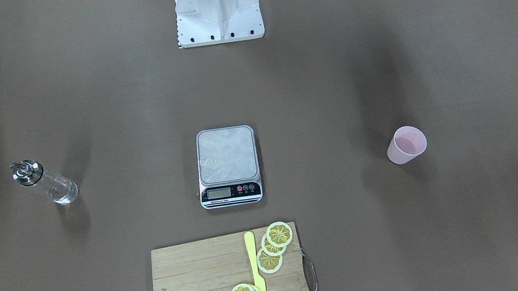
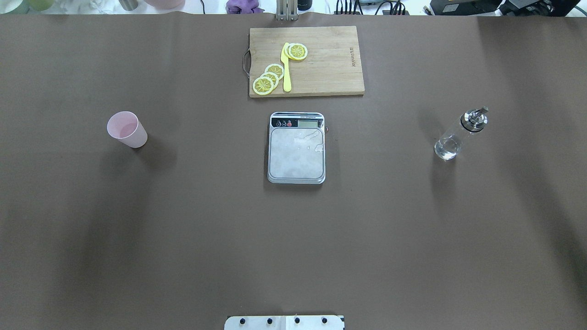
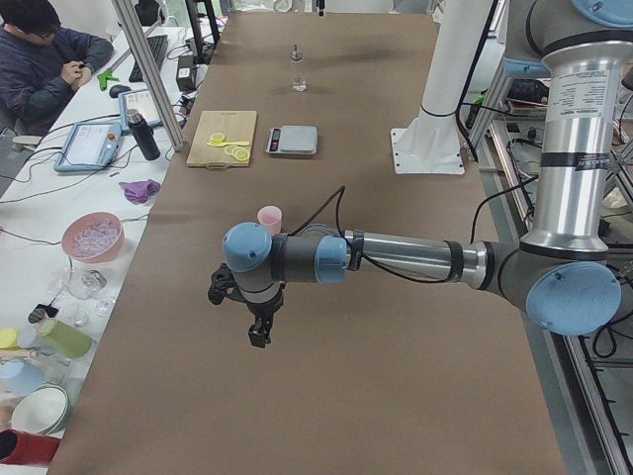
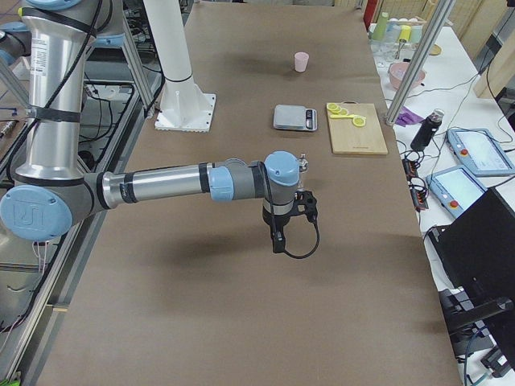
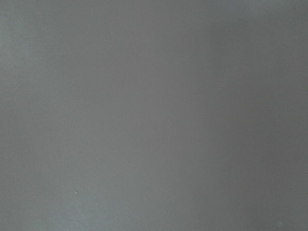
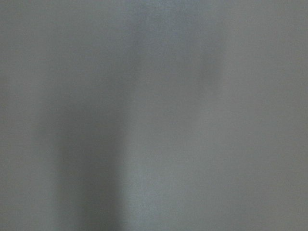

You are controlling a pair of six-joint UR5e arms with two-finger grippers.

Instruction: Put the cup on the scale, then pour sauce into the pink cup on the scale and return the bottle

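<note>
Pink cup (image 2: 127, 129) stands upright on the robot's left, well apart from the scale (image 2: 296, 153) in the middle, with the glass bottle (image 2: 458, 134) far off on the right. Cup's probably light, thin and tapered, so pinch it gently mid-wall; the bottle looks heavier, slick and breakable, so grab mid-body. Left gripper (image 3: 259, 334) and right gripper (image 4: 278, 240) only show from the side cams, so can't tell if they're wide or narrow

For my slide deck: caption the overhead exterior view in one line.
Pink cup left, scale centre, bottle right, cutting board beyond: nothing weighed yet.
</note>
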